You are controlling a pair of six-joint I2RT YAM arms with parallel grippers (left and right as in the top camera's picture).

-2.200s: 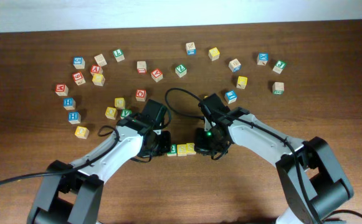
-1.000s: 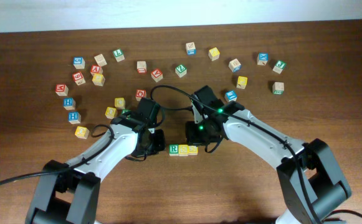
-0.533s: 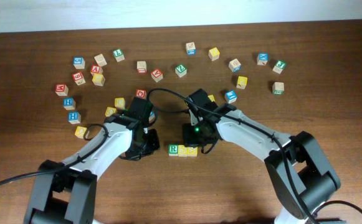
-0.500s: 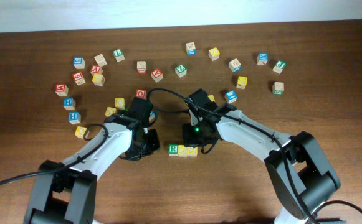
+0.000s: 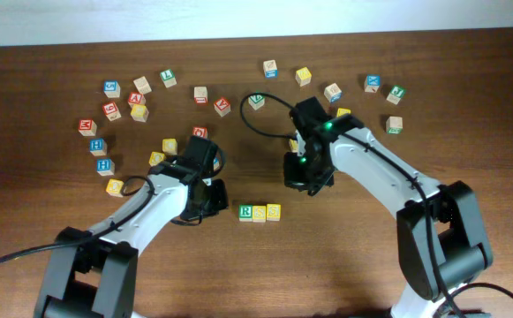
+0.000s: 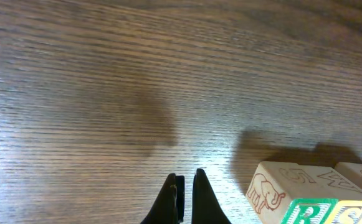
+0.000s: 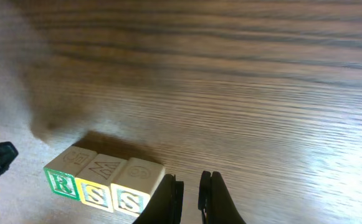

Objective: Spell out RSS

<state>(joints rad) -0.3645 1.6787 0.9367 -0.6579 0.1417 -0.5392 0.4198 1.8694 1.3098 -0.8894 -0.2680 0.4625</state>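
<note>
Where my right gripper point(image 7: 188, 180) hangs, jaws pinched together and empty, its wrist view reads the whole row just left of my fingers: green R cube point(image 7: 59, 182), then two yellow S cubes point(image 7: 129, 199), all touching. Left gripper point(image 6: 185, 179) likewise closed, empty; its view catches only the R end. Overhead alone shows scattered cubes point(image 5: 200, 93) farther back on the table point(image 5: 468, 53).
</note>
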